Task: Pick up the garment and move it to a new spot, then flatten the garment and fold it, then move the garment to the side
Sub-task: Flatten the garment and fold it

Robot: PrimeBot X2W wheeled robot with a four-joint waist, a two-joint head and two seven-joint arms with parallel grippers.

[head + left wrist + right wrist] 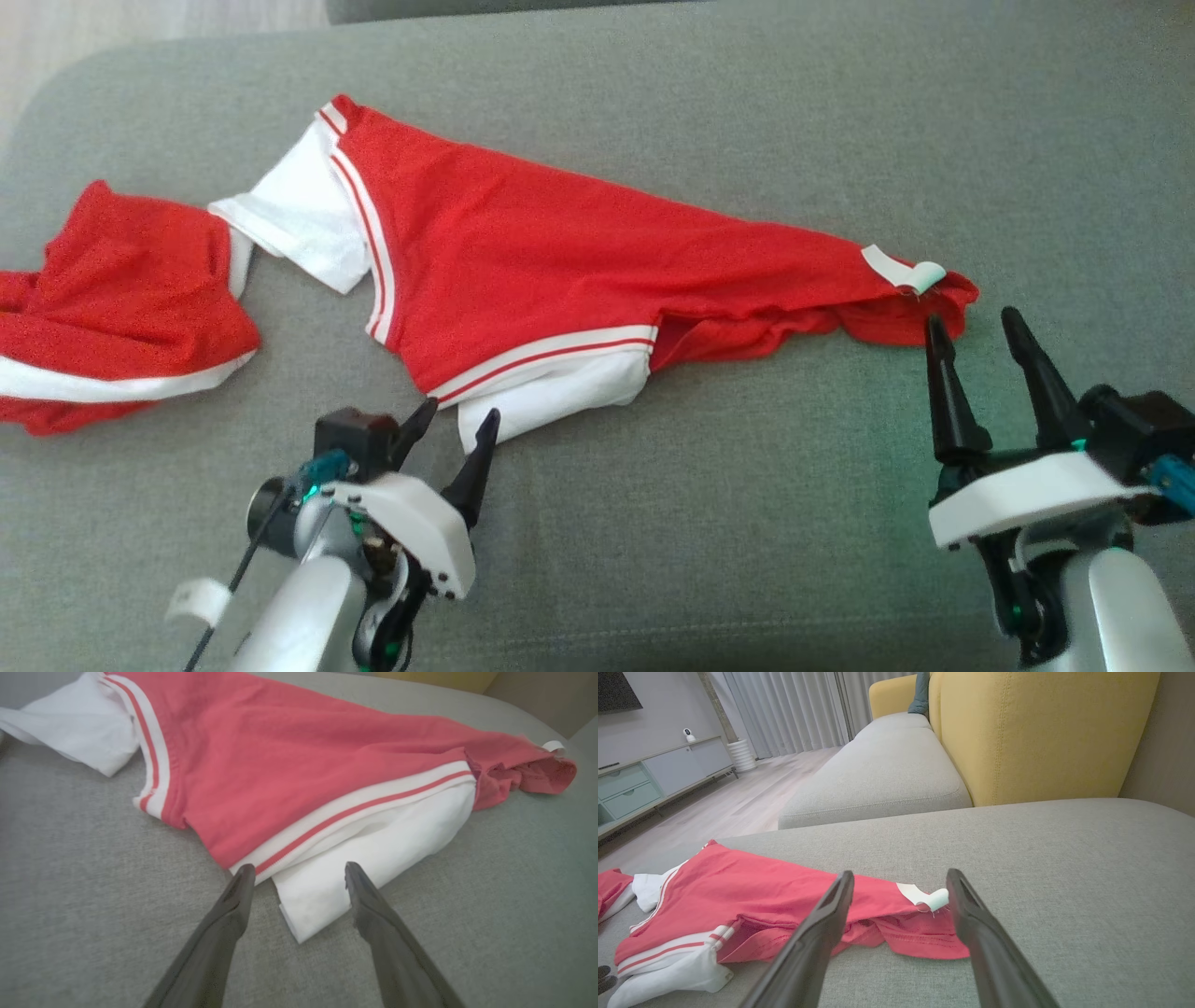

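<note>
now, garment: we are seeing the garment point(560, 252) lying spread but not flat on the cushion point(747, 523), a red body with white sleeves.
long axis: it is running from upper left to lower right in the head view, with the sleeves at the left and the tagged end at the right.
left gripper: our left gripper point(460, 411) is hovering at the near sleeve point(551, 397), fingers apart and holding nothing. in its wrist view the sleeve's corner is lying between the two tips.
right gripper: our right gripper point(972, 319) is pointing at the red edge just below the tag point(901, 269), fingers apart and empty, tips just beside the cloth.
nearer arm: each arm is sitting at its own end, so we are judging this a two-handed pick with a short reach forward.
around: a second red cloth point(121, 299) is lying bunched at the far left, close by the far sleeve point(299, 219). we cannot tell whether they are touching.
in the way: nothing is standing between fingers and cloth. we are judging the rumpled layers at the right end the risk, since the fingers may be catching one layer only.
beyond: a yellow backrest point(1041, 732) is standing well apart.
</note>
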